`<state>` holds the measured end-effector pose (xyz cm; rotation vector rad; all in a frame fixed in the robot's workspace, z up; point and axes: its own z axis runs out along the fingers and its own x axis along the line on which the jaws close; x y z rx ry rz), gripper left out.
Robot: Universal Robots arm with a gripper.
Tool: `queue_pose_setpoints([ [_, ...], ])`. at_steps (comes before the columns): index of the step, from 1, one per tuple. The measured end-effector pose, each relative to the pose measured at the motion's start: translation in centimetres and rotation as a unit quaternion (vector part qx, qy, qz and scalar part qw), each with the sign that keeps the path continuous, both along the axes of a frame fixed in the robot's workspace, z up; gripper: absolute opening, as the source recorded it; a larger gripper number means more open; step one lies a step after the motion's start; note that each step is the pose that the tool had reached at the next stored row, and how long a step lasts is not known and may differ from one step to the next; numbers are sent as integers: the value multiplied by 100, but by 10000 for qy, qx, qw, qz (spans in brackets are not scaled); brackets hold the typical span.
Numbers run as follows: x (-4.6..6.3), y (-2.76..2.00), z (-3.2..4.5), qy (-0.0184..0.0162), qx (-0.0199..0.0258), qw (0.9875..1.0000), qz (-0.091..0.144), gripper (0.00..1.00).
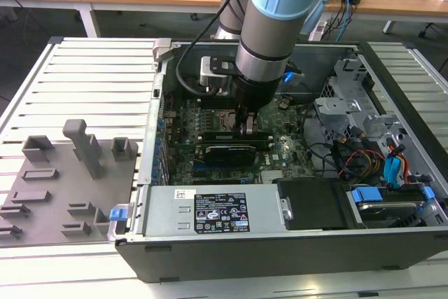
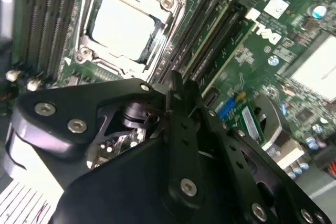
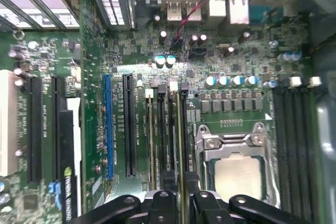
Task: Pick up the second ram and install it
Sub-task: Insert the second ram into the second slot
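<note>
In the exterior view my gripper (image 1: 246,127) reaches down into the open computer case (image 1: 280,250), over the motherboard's memory slots. The first wrist view shows the second ram (image 3: 179,140) edge-on as a thin green strip. It runs along a black slot beside the processor socket (image 3: 239,177) and passes between my black fingers (image 3: 163,205). My gripper (image 3: 181,202) is open around it. Another thin stick (image 3: 150,140) stands in a slot two rows over. In the second wrist view my gripper (image 2: 184,92) sits at the slots' end, next to the processor (image 2: 123,24).
A grey tray (image 1: 42,204) with upright blocks lies outside the case at the exterior view's left. Inside the case are a graphics card (image 1: 227,152), a power supply (image 1: 210,211), a drive cage (image 1: 350,96) and loose cables (image 1: 364,155). More slots (image 3: 296,145) flank the socket.
</note>
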<state>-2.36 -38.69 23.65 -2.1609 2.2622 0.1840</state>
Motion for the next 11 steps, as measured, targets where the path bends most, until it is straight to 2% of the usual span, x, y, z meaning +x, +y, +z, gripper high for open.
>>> queue_pose_setpoints([
  [1,0,33,106,0,-46,10000,0,22],
  [3,0,84,216,0,-105,9999,1,20],
  [5,0,108,265,-1,-136,9999,0,11],
  [6,0,118,287,0,-151,9999,0,11],
  [8,0,147,380,0,-188,9998,0,11],
  [11,0,149,410,-1,-192,9998,0,11],
])
